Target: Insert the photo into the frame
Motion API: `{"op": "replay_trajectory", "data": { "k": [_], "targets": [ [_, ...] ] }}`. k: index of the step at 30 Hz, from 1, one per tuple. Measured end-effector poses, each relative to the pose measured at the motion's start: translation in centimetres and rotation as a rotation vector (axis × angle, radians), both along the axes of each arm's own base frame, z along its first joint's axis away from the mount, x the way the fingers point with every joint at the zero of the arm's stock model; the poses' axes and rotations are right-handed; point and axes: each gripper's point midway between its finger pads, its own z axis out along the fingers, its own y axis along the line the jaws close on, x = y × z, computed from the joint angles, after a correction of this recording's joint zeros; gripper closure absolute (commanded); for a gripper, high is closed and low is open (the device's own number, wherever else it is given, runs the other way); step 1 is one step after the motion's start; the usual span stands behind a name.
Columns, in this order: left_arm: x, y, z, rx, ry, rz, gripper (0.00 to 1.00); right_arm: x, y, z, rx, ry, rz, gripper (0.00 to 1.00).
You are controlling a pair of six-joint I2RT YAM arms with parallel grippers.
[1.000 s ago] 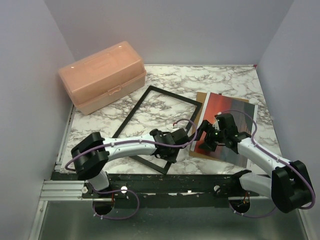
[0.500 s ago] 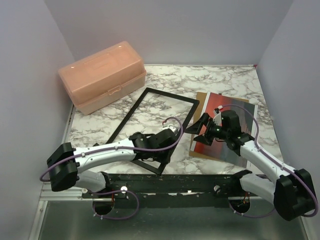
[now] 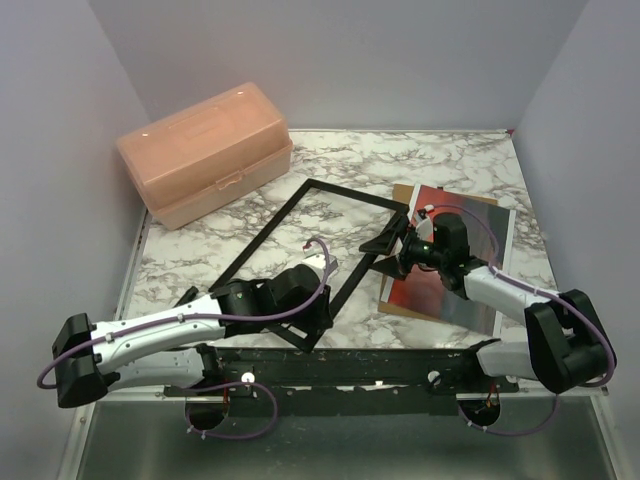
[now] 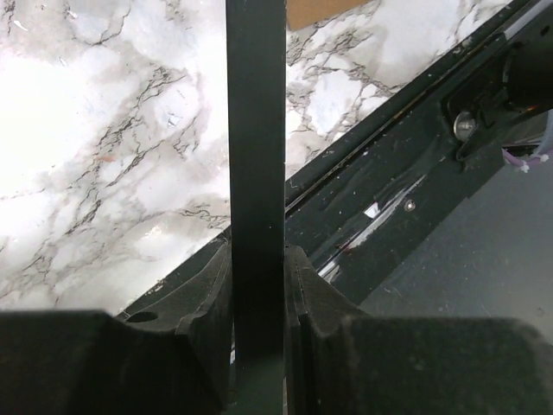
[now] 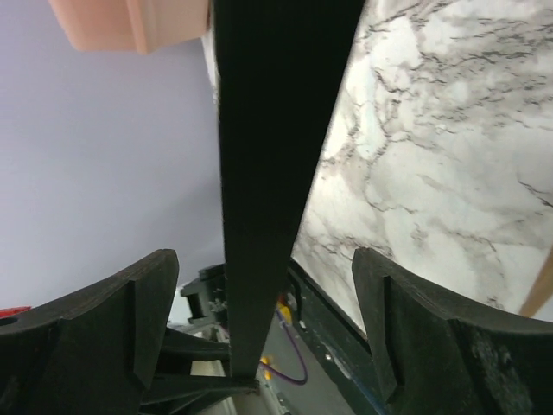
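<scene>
The frame (image 3: 350, 192) is a thin black rectangle lying askew on the marble table, and its right side reaches toward the photo. My left gripper (image 3: 316, 318) is shut on the frame's right rail, by its near corner; in the left wrist view the black bar (image 4: 256, 130) runs straight up from between the closed fingers (image 4: 257, 259). My right gripper (image 3: 386, 255) stands open astride the frame's right rail (image 5: 268, 173), with a gap to each finger (image 5: 262, 259). The photo (image 3: 455, 225), a red sunset print, lies flat to the right on a brown board.
A peach plastic toolbox (image 3: 205, 150) sits at the back left. The brown backing board (image 3: 402, 192) lies under the photo, and its corner shows in the left wrist view (image 4: 315, 9). A black mounting rail (image 3: 400, 365) runs along the table's near edge. Grey walls enclose the table.
My left arm drew back toward the near left, still holding the frame, which swung its far end rightward. My right gripper left the photo and moved left to straddle the frame's right rail.
</scene>
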Motion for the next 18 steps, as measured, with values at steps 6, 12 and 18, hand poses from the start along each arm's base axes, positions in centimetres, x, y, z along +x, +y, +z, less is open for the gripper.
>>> {"op": "replay_trajectory", "data": {
  "k": [6,12,18],
  "targets": [
    [-0.4,0.6,0.5,-0.035,-0.026,-0.017,1.0,0.7,0.5,1.4,0.058,-0.03,-0.005,0.47],
    [-0.4,1.0,0.4,-0.047,-0.05,-0.028,0.95,0.4,0.1,1.6,0.043,-0.019,-0.021,0.85],
    [-0.2,1.1,0.4,-0.032,-0.074,-0.035,0.07,0.3,-0.1,2.1,0.026,-0.006,-0.03,0.93]
  ]
}}
